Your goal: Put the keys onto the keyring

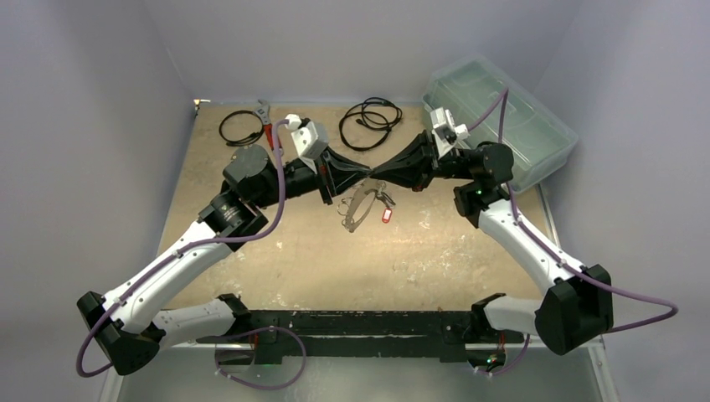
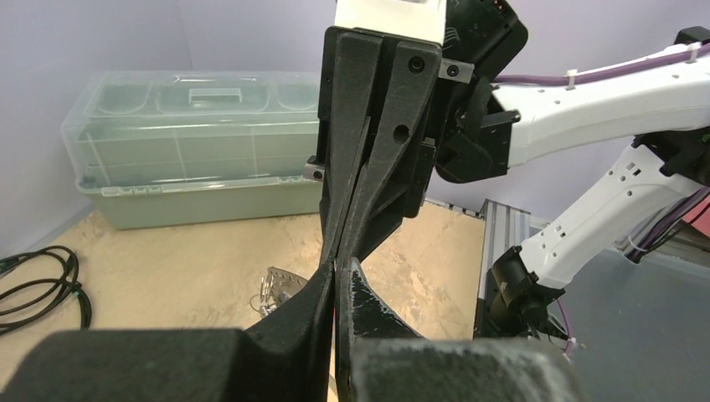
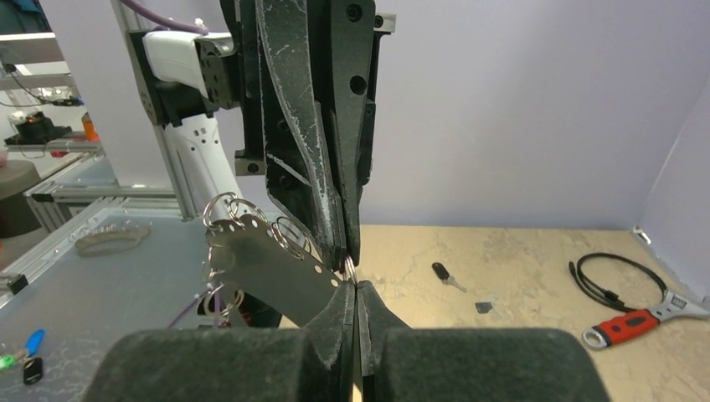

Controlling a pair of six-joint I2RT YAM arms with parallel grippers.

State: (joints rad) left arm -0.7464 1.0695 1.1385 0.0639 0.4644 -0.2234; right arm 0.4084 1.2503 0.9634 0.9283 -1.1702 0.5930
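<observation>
Left hand (image 1: pixel 365 172) is opening and right hand (image 1: pixel 379 174) is closed tight, tip to tip with it, on the keyring (image 1: pixel 360 205), which hangs above the desk (image 1: pixel 435 251) with a red key (image 1: pixel 386 215); it looks light, thin, slippery and likely to swing, so gripping its flat plate seems safest.

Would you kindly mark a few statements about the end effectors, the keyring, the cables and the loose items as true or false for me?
1. The left end effector and right end effector meet tip to tip, only the right one shut. True.
2. The keyring lies flat on the table. False: it hangs where the tips meet.
3. A red-handled wrench lies on the table. True.
4. Only one cable is present. False: two black cables lie there, one and another.
5. No key lies loose. False: a dark-headed key lies on the table.
</observation>
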